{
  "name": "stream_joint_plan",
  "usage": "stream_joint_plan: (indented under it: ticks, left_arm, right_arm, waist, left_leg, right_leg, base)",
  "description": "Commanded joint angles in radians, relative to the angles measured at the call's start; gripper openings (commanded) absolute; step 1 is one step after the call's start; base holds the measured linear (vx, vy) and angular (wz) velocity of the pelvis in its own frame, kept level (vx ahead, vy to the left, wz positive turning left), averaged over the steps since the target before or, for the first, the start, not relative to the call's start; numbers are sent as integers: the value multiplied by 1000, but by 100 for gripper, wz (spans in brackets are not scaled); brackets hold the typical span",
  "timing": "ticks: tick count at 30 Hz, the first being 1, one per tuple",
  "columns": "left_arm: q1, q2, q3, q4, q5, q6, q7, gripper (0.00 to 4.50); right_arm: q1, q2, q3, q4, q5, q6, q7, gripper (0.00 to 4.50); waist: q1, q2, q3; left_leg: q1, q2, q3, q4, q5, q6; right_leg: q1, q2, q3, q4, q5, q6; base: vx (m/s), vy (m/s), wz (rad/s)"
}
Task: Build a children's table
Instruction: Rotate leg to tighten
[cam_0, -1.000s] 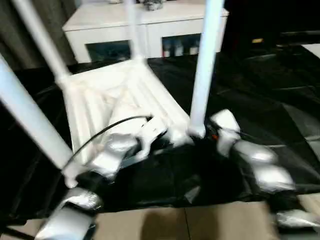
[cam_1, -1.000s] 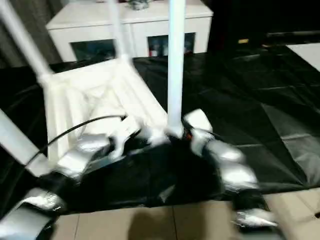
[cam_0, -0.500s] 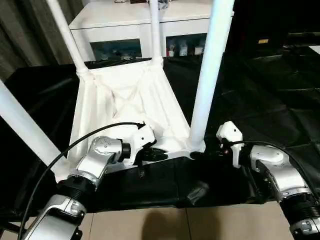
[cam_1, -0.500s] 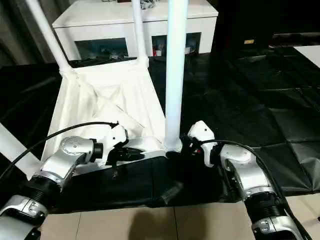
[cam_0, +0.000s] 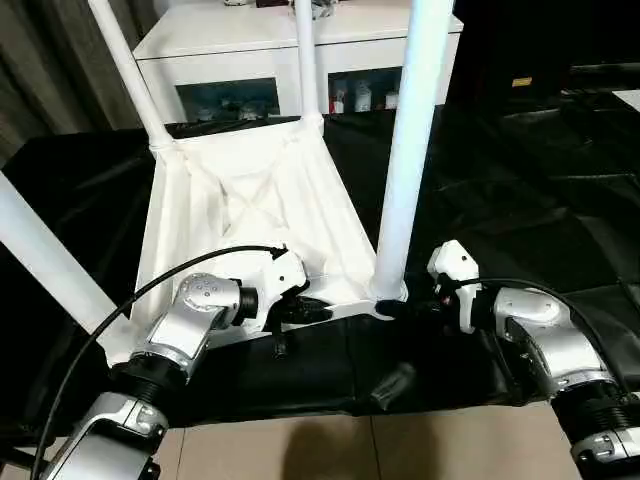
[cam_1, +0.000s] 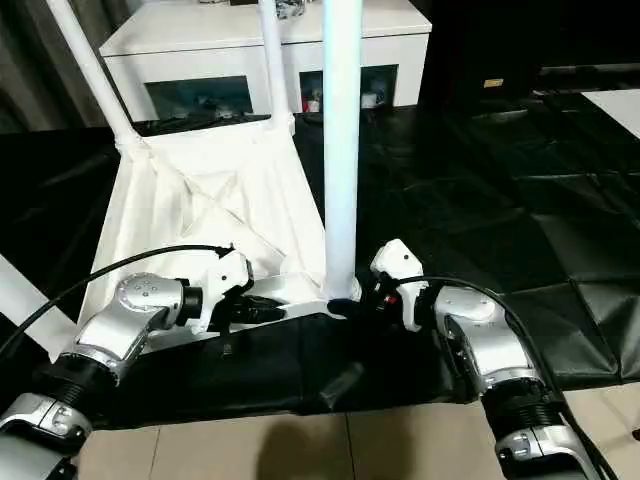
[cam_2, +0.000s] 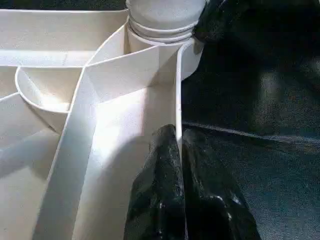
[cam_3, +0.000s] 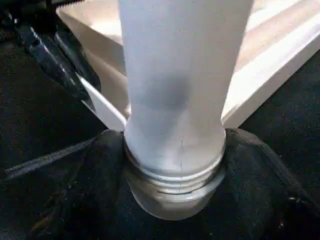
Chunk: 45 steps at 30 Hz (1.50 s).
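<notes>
The children's table lies upside down on a black sheet, its ribbed white tabletop (cam_0: 250, 200) facing up. White legs stand in its corner sockets: near right (cam_0: 410, 150), near left (cam_0: 50, 260), far left (cam_0: 130, 70) and far right (cam_0: 305, 60). My left gripper (cam_2: 177, 134) is shut on the thin near rim of the tabletop, just beside the near right socket. My right gripper (cam_3: 175, 147) hugs the base of the near right leg (cam_3: 180, 75), a black finger (cam_3: 85, 195) pressed on each side of its collar.
A white cabinet with glass doors (cam_0: 250, 40) stands right behind the table. The black sheet (cam_0: 520, 170) spreads wide to the right. Tiled floor (cam_0: 330, 450) begins at the sheet's near edge. A black cable (cam_0: 130, 300) loops over my left forearm.
The head camera has moved and the picture has steadied. My right gripper's fingers have drawn in around the leg's base. The left gripper keeps its pinch on the rim.
</notes>
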Motion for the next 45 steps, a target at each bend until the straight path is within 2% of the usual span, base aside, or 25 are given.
stream_joint_plan:
  ticks: [1, 3, 11, 14, 16, 19, 21, 28, 31, 34, 35, 37, 38, 41, 43, 45]
  left_arm:
    - [22, -7, -31, -18, -5, 5, -36, 0]
    - [23, -7, -32, -19, -5, 4, -36, 0]
    - [18, -12, -33, -16, -4, 4, -32, 0]
    - [20, -12, -33, -18, -4, 6, -31, 0]
    - [21, -11, -33, -20, -4, 7, -31, 0]
    - [25, -8, -32, -23, -4, 8, -32, 0]
    - [27, -6, -32, -24, -4, 10, -33, 0]
    - [29, -6, -35, -28, -3, 15, -34, 0]
    - [28, -18, -35, -28, 0, 25, -15, 0]
    - [1, -71, -28, 8, 23, 41, 85, 0]
    - [-20, -105, -27, 39, 39, 51, 144, 0]
    - [-41, -135, -28, 70, 55, 65, 197, 0]
    - [-57, -155, -26, 93, 66, 72, 238, 0]
    - [-122, -233, -9, 181, 89, 98, 388, 0]
    - [-161, -269, -9, 232, 115, 86, 463, 0]
    - [-176, -281, -10, 250, 126, 74, 490, 0]
  right_arm:
    - [-14, -1, 5, 1, 11, 8, 22, 332]
    - [-14, -9, 13, 6, -6, -10, 24, 358]
    - [-26, 13, 32, 25, -25, -30, 21, 358]
    - [-37, 21, 29, 42, -23, -32, 18, 358]
    - [-40, 21, 28, 47, -21, -31, 18, 333]
    - [-46, 24, 23, 56, -13, -27, 25, 322]
    - [-48, 26, 21, 62, -13, -28, 33, 293]
    - [-41, 35, 18, 65, -18, -35, 13, 268]
    - [-49, 69, -4, 91, -32, -38, -92, 266]
    - [-54, 154, -47, 123, -48, -27, -297, 265]
    - [-53, 196, -57, 133, -61, -18, -390, 265]
    - [-56, 224, -59, 145, -81, -18, -466, 265]
    - [-62, 240, -61, 159, -98, -15, -522, 265]
    - [-112, 312, -99, 237, -126, 6, -749, 265]
    - [-154, 360, -133, 296, -123, 31, -878, 265]
    - [-172, 378, -148, 320, -118, 43, -925, 265]
  waist:
    - [1, -20, -57]
    - [2, -20, -58]
    - [2, -22, -58]
    - [3, -22, -59]
    - [4, -23, -60]
    - [5, -25, -60]
    - [4, -24, -60]
    - [4, -24, -60]
    - [-1, -23, -58]
    - [-23, -23, -49]
    - [-32, -21, -47]
    - [-38, -19, -48]
    - [-40, -21, -47]
    - [-46, -16, -49]
    - [-50, -12, -50]
    - [-51, -13, -52]
  left_leg:
    - [24, 57, -31, -78, -266, 82]
    - [24, 57, -30, -77, -251, 85]
    - [24, 56, -30, -76, -259, 83]
    - [24, 56, -29, -75, -242, 88]
    - [24, 56, -29, -74, -236, 91]
    - [24, 55, -29, -73, -230, 97]
    - [24, 56, -29, -73, -231, 98]
    - [24, 55, -29, -71, -220, 102]
    - [22, 55, -29, -75, -238, 90]
    - [23, 53, -35, -85, -328, 43]
    - [28, 51, -36, -87, -376, 17]
    - [33, 50, -42, -90, -424, -9]
    - [33, 50, -42, -90, -436, -13]
    - [37, 44, -43, -90, -462, -29]
    - [36, 42, -45, -91, -467, -28]
    - [37, 42, -44, -91, -466, -27]
  right_leg:
    - [35, -18, 14, -56, -186, -247]
    - [35, -18, 13, -54, -162, -252]
    - [35, -18, 13, -55, -182, -251]
    - [35, -18, 14, -52, -160, -256]
    - [36, -19, 13, -51, -156, -257]
    - [37, -19, 13, -51, -155, -257]
    - [36, -18, 13, -52, -161, -256]
    - [37, -19, 13, -51, -157, -257]
    - [35, -18, 13, -53, -183, -253]
    - [31, -18, 14, -64, -293, -225]
    - [24, -17, 15, -71, -347, -208]
    - [22, -19, 14, -76, -401, -185]
    - [20, -17, 14, -78, -408, -179]
    - [15, -16, 15, -82, -394, -174]
    - [16, -16, 13, -83, -386, -172]
    - [14, -16, 13, -85, -366, -175]
  base:
    - [0, 0, 0]
    - [0, 0, 0]
    - [0, 0, 0]
    - [0, 0, 0]
    - [0, 0, 0]
    - [0, 0, 0]
    - [0, 0, 0]
    - [0, 0, 0]
    - [0, 0, 0]
    - [0, 0, 0]
    - [0, 0, 0]
    - [0, 0, 0]
    - [0, 0, 0]
    - [0, 0, 0]
    - [0, 0, 0]
    - [0, 0, 0]
